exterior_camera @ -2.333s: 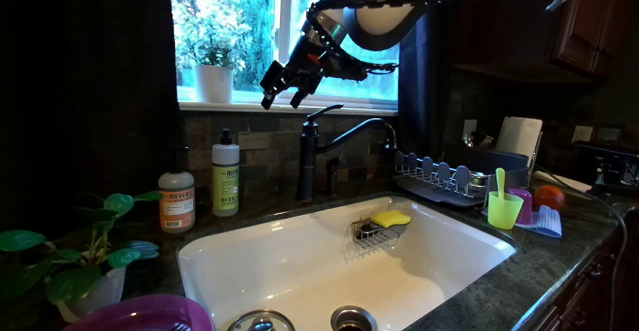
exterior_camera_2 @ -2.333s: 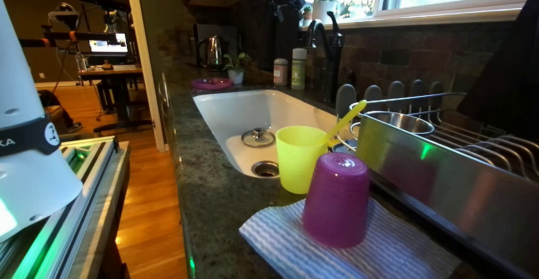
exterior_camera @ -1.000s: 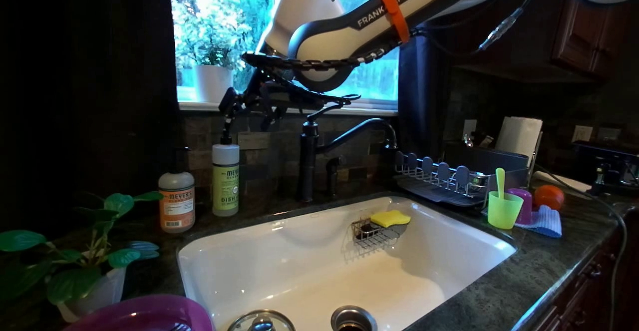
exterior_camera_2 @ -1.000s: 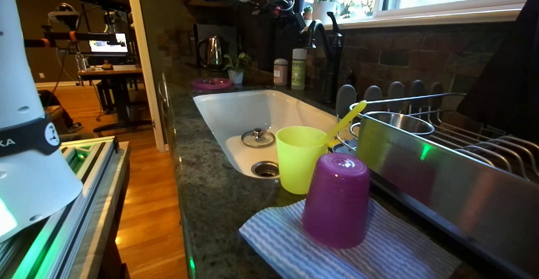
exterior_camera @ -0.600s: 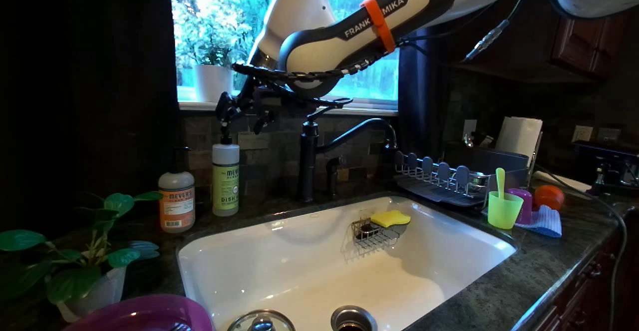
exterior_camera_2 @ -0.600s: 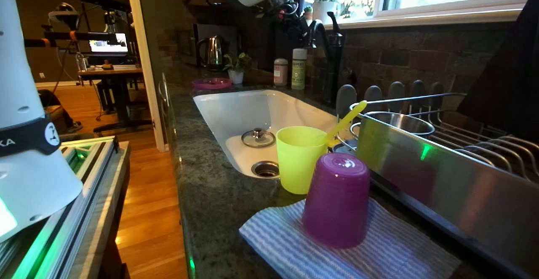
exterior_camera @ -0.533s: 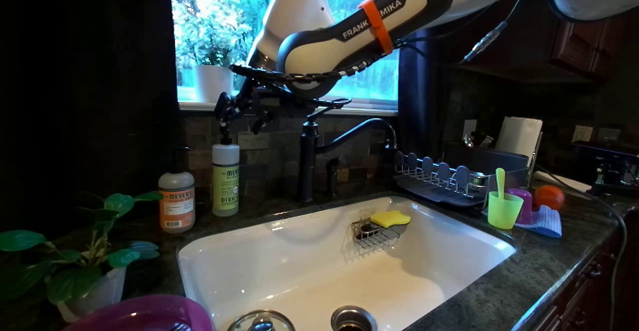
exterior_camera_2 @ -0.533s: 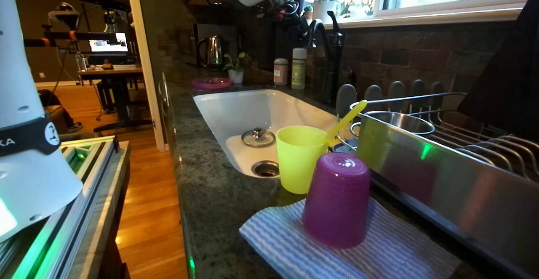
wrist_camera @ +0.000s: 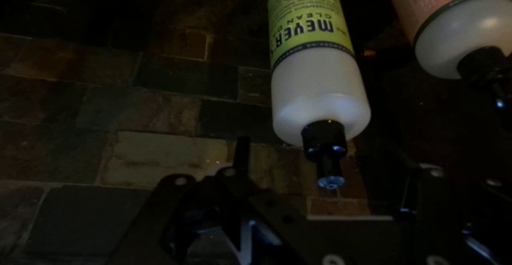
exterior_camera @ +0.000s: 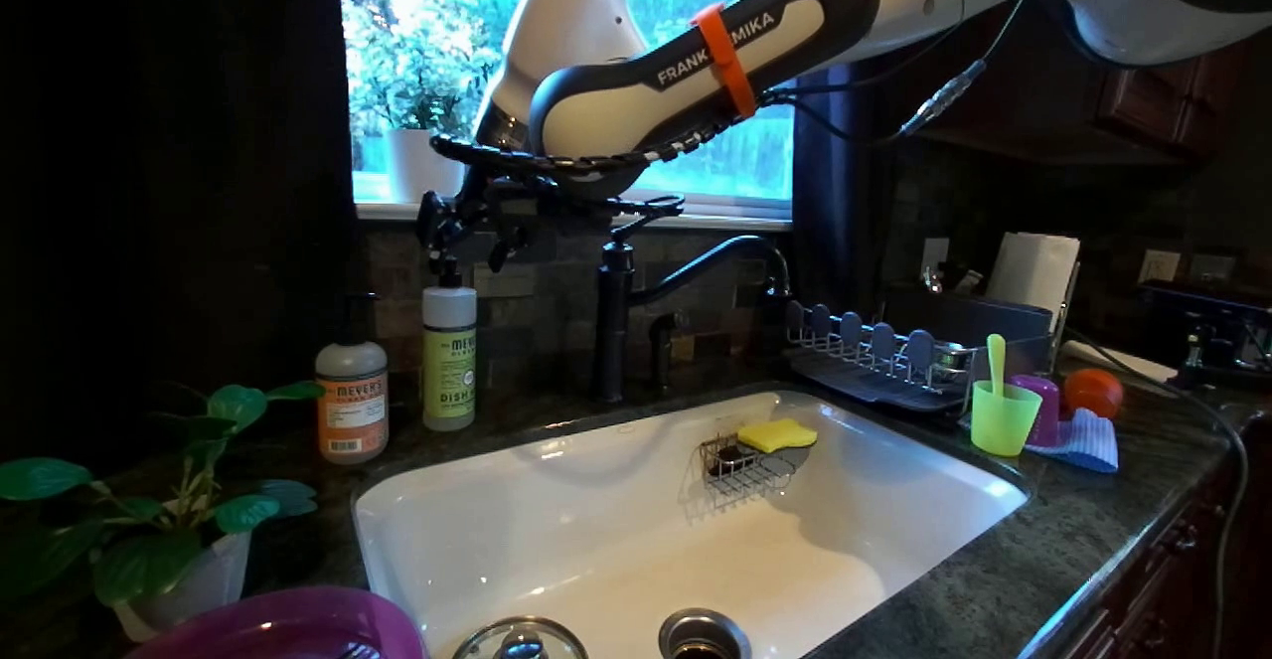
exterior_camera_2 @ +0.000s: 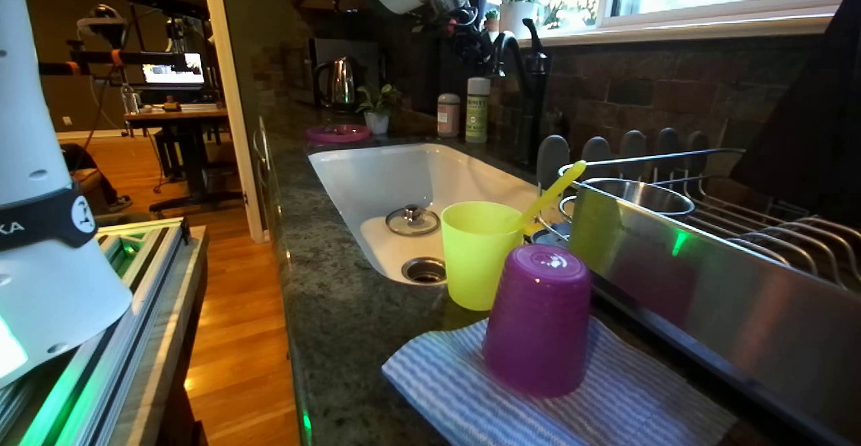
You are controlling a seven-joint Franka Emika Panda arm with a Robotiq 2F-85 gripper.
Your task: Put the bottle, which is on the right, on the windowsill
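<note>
The bottle stood upright on the bench, to the left of the faucet as an exterior view showed it. The tool hung above the bottle, on that same side of the faucet. The bottle thus lay below the tool, its long axis vertical, with the pump uppermost. The fingers stood apart and held nothing. In the wrist view the pump fell about midway across their gap; in an exterior view it lined up closer to the finger farther from the faucet. Whether it reached between the fingertips, or touched one, could not be told. The next move probably called for lowering along the bottle's axis, with it centred, since an off-line finger could knock the pump. The windowsill ran behind the faucet, higher than the bottle, so a lift and a backward carry seemed yet to come.
</note>
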